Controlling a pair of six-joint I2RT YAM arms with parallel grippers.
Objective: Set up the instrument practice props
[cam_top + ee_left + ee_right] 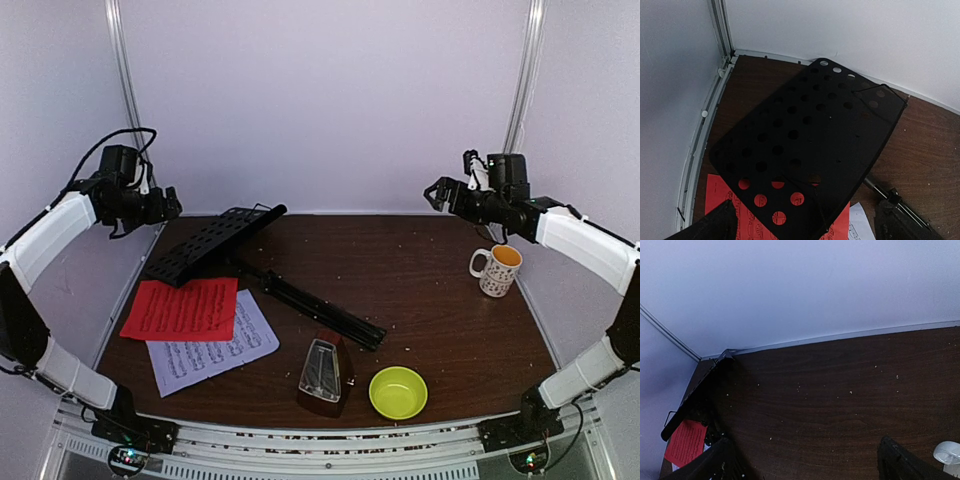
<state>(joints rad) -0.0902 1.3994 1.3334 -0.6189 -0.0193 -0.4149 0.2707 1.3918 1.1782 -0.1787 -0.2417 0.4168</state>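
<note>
The black music stand (215,243) is lying collapsed on the bench (430,290) at far left, its perforated desk overhanging the red sheet (182,310), which is overlapping the white sheet (215,350). The metronome (325,375) is lying on its back near the front edge. The left claw (171,204) and right claw (433,193) are hanging wide open, gripping nothing.

Your left arm (50,235) and right arm (585,245) are raised high at either side, wrists angled inward, both sets of jaws spread wide, gripping nothing.
</note>
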